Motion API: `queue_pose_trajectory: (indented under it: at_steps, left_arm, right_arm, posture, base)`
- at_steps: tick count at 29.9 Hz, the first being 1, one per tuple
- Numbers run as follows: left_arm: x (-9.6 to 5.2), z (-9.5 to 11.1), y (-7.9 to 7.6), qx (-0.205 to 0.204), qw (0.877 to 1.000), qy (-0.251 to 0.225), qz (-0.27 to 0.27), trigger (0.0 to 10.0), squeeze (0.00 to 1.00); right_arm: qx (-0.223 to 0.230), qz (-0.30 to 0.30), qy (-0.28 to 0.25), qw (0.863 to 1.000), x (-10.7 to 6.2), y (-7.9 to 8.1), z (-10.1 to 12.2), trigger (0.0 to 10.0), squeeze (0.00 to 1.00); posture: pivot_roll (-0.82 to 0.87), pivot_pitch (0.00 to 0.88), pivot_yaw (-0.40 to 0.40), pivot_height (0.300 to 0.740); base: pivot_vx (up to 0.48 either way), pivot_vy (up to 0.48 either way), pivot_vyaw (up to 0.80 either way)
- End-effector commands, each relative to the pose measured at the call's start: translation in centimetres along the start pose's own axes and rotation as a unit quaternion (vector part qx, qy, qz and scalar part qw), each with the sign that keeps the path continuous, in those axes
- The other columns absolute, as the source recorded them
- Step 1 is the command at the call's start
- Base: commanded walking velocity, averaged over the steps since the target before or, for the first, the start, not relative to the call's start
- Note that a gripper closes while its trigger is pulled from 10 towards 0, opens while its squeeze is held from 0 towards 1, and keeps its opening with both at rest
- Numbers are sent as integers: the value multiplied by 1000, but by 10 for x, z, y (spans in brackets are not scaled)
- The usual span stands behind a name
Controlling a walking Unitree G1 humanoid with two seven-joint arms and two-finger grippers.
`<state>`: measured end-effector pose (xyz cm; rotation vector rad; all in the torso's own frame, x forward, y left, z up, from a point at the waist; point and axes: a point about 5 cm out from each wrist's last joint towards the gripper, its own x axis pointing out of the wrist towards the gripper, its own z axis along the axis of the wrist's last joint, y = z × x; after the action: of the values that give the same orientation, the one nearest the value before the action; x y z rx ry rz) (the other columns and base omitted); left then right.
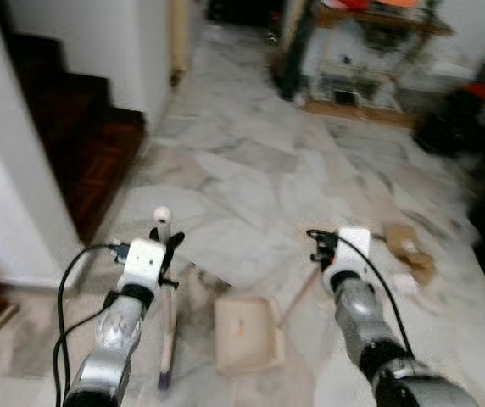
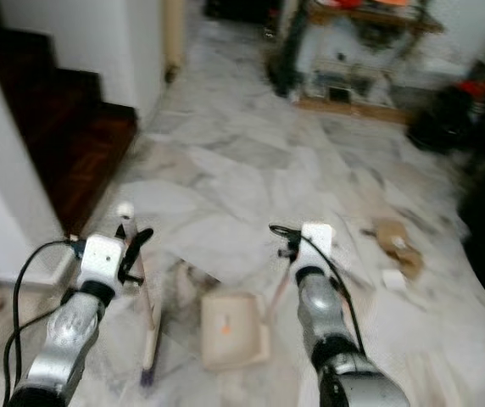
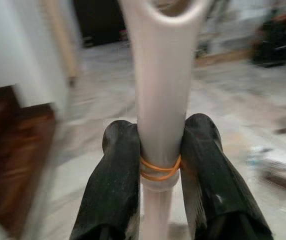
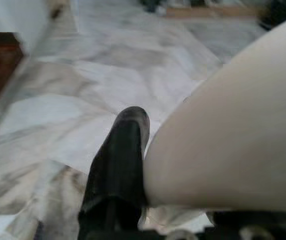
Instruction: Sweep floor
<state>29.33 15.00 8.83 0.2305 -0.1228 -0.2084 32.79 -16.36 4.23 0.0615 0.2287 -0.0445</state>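
Here the broom handle (image 3: 158,125), a pale off-white shaft with an orange rubber band around it, stands nearly upright in the lower left of the left eye view, its rounded top just above the left gripper (image 1: 164,246) and its lower end reaching the floor at the bottom edge. In the left wrist view the two black fingers (image 3: 114,185) press against the shaft from both sides at the rubber band, so the left gripper is clamped on the broom handle. The dustpan (image 1: 244,333), a cream tray with a small orange speck inside, lies flat on the marble floor (image 1: 251,170) at lower centre, between the two arms; its thin handle runs up and right toward the right gripper (image 1: 323,250). In the right wrist view one black finger (image 4: 118,170) lies against a large pale rounded surface that looks like the dustpan handle; grip state of the right gripper: cannot tell. Scraps of brown cardboard and white paper (image 1: 408,250) lie on the floor at right of centre. A dark wooden staircase (image 1: 81,127) occupies the upper left, and a blurred shelf unit (image 1: 370,51) stands at upper right.
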Motion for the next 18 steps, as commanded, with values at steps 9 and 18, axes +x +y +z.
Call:
queue_pose_trajectory:
  at_steps: [9, 18]
  left_arm:
    - [16, 12, 19, -14, 999, -23, 29, 10000, 0]
    - [25, 18, 35, -24, 999, -19, 30, 10000, 0]
  right_arm:
    - [-4, -32, -53, 998, 11, -12, 32, 10000, 0]
    - [13, -50, -66, 996, 10, -3, 33, 10000, 0]
  posture:
    - [52, 0, -62, 740]
    - [53, 0, 23, 740]
  base:
    - [0, 0, -756]
    - [0, 0, -745]
